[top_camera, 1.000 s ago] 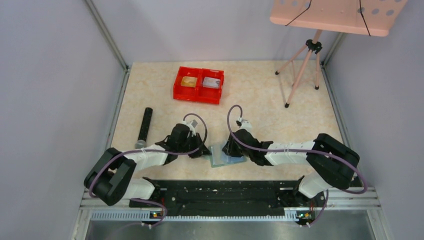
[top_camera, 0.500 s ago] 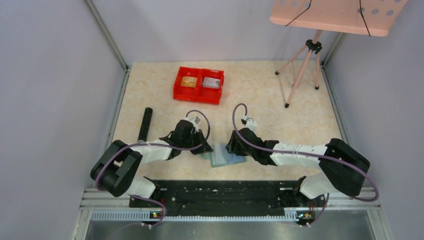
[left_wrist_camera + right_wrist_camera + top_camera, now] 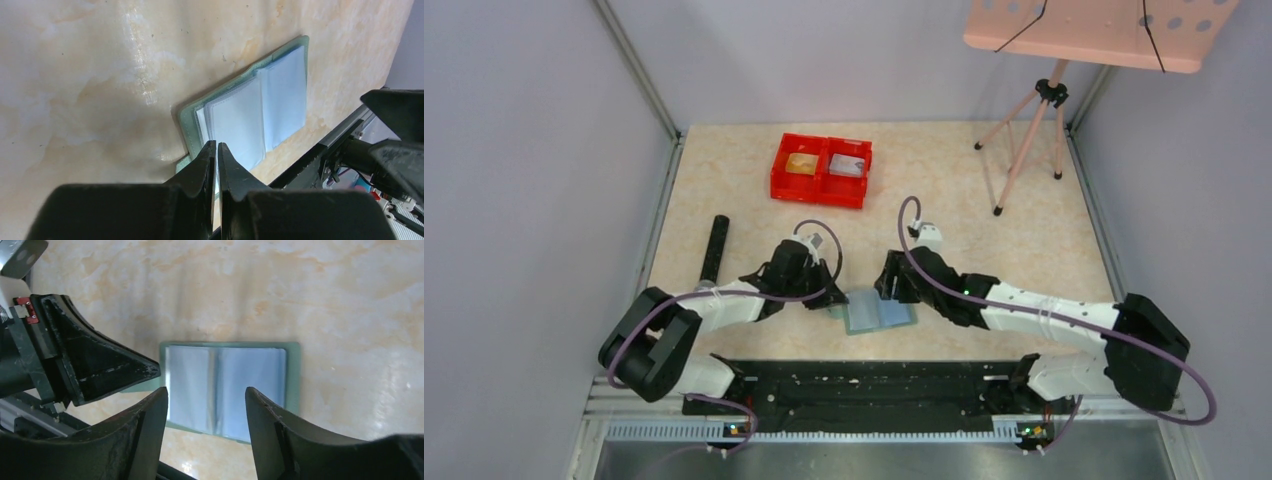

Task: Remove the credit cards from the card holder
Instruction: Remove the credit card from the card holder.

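Left gripper [image 3: 216, 150] jaws pressed nearly together at the edge of the card holder [image 3: 255, 110], by its tab; can't tell if they pinch anything. Right gripper [image 3: 206, 392] is spread wide just over the open holder, which lies flat at lower centre of the top view. Red bin [image 3: 821, 168] sits at upper centre, well apart.
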Available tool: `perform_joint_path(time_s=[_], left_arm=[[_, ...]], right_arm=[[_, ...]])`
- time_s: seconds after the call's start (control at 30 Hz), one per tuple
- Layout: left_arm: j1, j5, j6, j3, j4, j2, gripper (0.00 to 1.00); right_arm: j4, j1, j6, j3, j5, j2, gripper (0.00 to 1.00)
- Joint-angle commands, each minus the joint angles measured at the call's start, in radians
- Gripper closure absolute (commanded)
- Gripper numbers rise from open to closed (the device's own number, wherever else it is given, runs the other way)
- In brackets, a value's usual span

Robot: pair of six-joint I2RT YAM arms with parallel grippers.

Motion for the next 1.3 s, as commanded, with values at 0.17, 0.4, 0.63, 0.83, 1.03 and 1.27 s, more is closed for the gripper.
perform_joint_path(time_s=[0.17, 0.4, 0.63, 0.83, 1.03, 1.27], left_arm=[[-0.005, 0.006, -0.004, -0.024, -0.040, -0.127, 0.93], [-0.004, -0.011, -0.001, -0.079, -0.029, -0.118, 0.96], [-0.004, -0.036, -0.022, -0.126, -0.002, -0.103, 1.00], [-0.005, -0.060, -0.020, -0.133, -0.018, -0.110, 1.00], [-0.003, -0.072, -0.022, -0.136, -0.024, -0.114, 1.00], [-0.004, -0.082, -0.022, -0.135, -0.034, -0.123, 1.00]], right_arm=[[0.073, 0.088, -0.017, 0.167, -0.045, 0.222, 0.38], [0.009, 0.125, -0.023, 0.236, 0.024, 0.349, 0.33], [-0.117, 0.167, -0.025, 0.323, 0.138, 0.452, 0.27], [-0.175, 0.182, -0.022, 0.373, 0.174, 0.513, 0.27], [-0.175, 0.184, -0.013, 0.377, 0.170, 0.545, 0.27], [-0.180, 0.191, -0.012, 0.390, 0.162, 0.570, 0.27]])
